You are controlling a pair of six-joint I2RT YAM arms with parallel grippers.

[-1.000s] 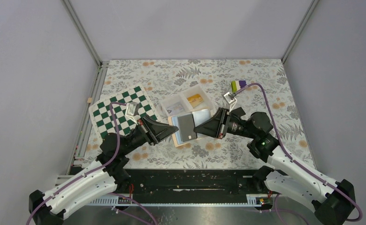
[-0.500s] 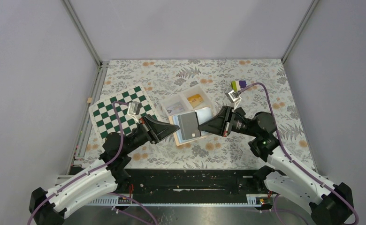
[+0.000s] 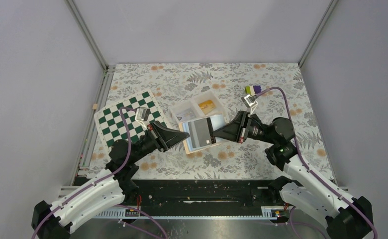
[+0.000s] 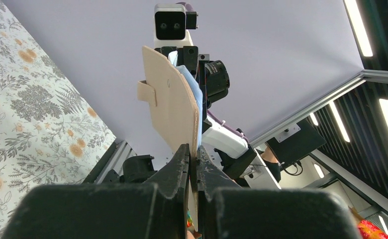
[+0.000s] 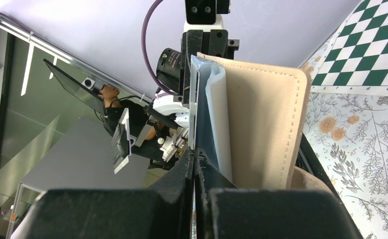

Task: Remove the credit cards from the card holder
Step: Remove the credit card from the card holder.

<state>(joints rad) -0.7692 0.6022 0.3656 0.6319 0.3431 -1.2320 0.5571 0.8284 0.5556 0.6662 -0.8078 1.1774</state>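
One card holder (image 3: 219, 121), face-up, long axis L-R.

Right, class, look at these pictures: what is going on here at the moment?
Two robot arms hold a card holder up between them. The left gripper is shut on its tan edge, while the right gripper is shut on a grey card that sticks out of the holder's other side. Behind them, a white tray holds a pale card and an orange card.
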